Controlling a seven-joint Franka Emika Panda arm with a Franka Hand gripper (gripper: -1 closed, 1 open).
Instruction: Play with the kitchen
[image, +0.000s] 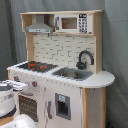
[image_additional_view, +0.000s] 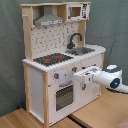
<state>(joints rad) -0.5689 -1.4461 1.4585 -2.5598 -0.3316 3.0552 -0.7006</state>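
The kitchen (image: 60, 75) (image_additional_view: 55, 65) is a tall white and pale-wood toy unit. It has a black-red hob (image: 35, 65) (image_additional_view: 52, 59), a grey hood (image: 40, 26), a black faucet (image: 85, 59) (image_additional_view: 75, 39) over a sink (image: 72, 74), a small microwave (image: 72, 23) (image_additional_view: 76, 11) and a windowed oven door (image: 29, 105) (image_additional_view: 64, 96). My white arm reaches in from the second exterior view's right. The gripper (image_additional_view: 78, 76) (image: 20, 86) is out in front of the kitchen's front panel, still short of it.
A grey curtain (image: 115, 60) hangs behind the kitchen. The kitchen stands on pale wooden boards (image_additional_view: 100, 112). A white rounded shape (image: 22, 121) lies at the bottom edge of the first exterior view.
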